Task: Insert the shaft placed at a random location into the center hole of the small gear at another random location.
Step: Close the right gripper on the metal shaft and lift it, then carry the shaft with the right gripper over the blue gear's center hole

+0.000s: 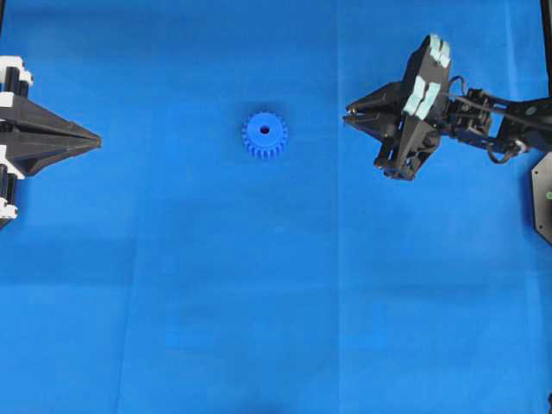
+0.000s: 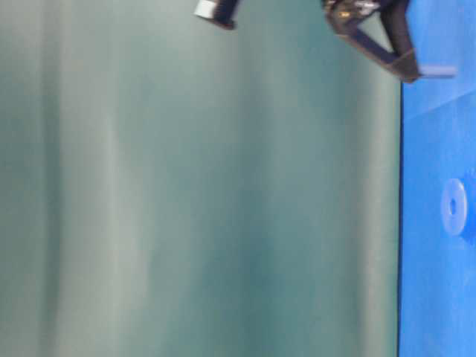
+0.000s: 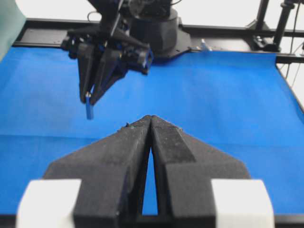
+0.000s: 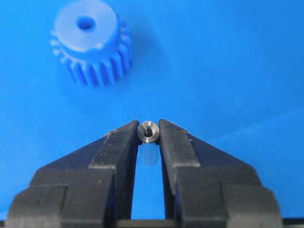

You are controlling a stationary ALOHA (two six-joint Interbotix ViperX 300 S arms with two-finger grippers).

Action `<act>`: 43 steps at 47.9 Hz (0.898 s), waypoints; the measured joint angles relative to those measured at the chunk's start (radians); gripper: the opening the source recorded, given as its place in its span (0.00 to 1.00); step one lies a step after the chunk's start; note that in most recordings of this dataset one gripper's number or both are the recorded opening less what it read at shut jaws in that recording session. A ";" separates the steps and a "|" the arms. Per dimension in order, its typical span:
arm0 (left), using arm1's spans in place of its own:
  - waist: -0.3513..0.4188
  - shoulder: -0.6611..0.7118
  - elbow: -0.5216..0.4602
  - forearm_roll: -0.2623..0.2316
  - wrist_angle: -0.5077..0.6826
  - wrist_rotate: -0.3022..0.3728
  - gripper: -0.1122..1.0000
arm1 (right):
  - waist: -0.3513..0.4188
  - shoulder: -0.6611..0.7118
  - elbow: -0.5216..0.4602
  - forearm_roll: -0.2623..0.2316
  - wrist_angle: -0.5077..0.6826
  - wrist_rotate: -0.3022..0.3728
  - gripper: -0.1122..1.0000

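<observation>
The small blue gear [image 1: 264, 134] lies flat on the blue mat, its center hole [image 1: 264, 131] facing up and empty. My right gripper [image 1: 348, 117] is to the right of the gear, raised above the mat and shut on the shaft. In the right wrist view the shaft [image 4: 148, 132] shows end-on as a shiny ring pinched between the fingertips, with the gear [image 4: 89, 42] and its hole [image 4: 86, 23] ahead and to the left. My left gripper [image 1: 97, 138] is shut and empty at the left edge. In the left wrist view its tips [image 3: 151, 118] meet, and the shaft [image 3: 89, 108] hangs from the right gripper [image 3: 90, 97].
The right arm's black base [image 3: 156, 28] and a black frame stand behind the mat. A black plate [image 1: 543, 194] sits at the right edge. The table-level view is turned sideways and shows the gear [image 2: 454, 207] and a green backdrop [image 2: 186, 208].
</observation>
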 measured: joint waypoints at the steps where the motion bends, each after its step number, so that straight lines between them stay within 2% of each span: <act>1: 0.000 0.000 0.000 0.002 0.000 0.000 0.10 | 0.000 -0.009 -0.003 0.000 0.011 0.000 0.13; 9: 0.000 0.000 0.000 0.000 0.002 0.000 0.10 | 0.000 -0.052 -0.008 0.000 0.063 -0.002 0.13; 30: 0.000 0.000 0.000 0.000 0.002 0.000 0.10 | 0.000 -0.055 -0.009 0.000 0.071 -0.002 0.13; 43: 0.000 0.000 0.002 0.000 0.000 0.000 0.10 | 0.028 0.020 -0.107 -0.011 0.077 -0.006 0.13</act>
